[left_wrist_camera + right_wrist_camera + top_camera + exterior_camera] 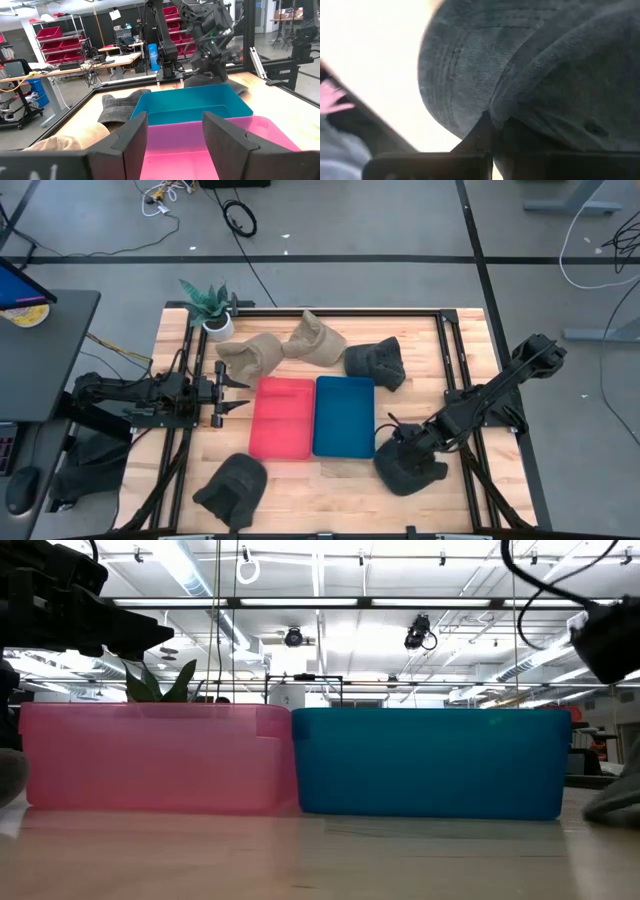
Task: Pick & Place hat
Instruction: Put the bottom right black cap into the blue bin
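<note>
The right arm reaches in from the bench's right edge, stretched low and diagonally toward the front, its right claw (400, 442) down on a dark grey hat (408, 467) that lies on the wood just beside the front right corner of the blue bin (343, 417). In the right wrist view the hat's stitched brim (455, 65) and crown fill the picture, with the fabric pressed against the two dark fingertips (482, 132) that show; whether the fingers have closed on it cannot be told.

The left arm lies folded along the bench's left side, its left claw (236, 394) level and pointing at the pink bin (281, 417), fingers (131, 141) apart with nothing between them.

The pink bin and the blue bin stand side by side, touching, at the middle of the bench (330, 490); nothing shows inside either one.

Behind the bins lie two tan hats (285, 348) and another dark hat (377, 362). A fourth dark hat (232, 488) lies near the front left. A small potted plant (210, 308) stands at the back left corner.
</note>
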`<state>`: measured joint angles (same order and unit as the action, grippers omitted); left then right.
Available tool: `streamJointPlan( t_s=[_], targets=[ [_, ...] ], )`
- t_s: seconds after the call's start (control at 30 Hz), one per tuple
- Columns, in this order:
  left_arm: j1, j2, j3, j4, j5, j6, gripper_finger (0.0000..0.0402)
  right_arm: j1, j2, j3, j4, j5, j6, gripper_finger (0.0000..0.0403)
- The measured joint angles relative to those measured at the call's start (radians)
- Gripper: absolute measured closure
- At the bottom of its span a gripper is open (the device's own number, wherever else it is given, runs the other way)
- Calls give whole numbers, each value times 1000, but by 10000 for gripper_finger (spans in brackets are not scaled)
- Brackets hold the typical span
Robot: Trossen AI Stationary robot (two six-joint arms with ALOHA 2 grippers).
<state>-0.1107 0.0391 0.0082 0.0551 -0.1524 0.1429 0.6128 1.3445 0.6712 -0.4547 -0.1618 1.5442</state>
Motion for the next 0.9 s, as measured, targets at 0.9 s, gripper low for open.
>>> streamJointPlan(
  t_s=[0.9],
  targets=[
    [0, 0, 0, 0, 0, 0, 209, -118, -138, 417, -452, 180, -636, 403]
  ],
)
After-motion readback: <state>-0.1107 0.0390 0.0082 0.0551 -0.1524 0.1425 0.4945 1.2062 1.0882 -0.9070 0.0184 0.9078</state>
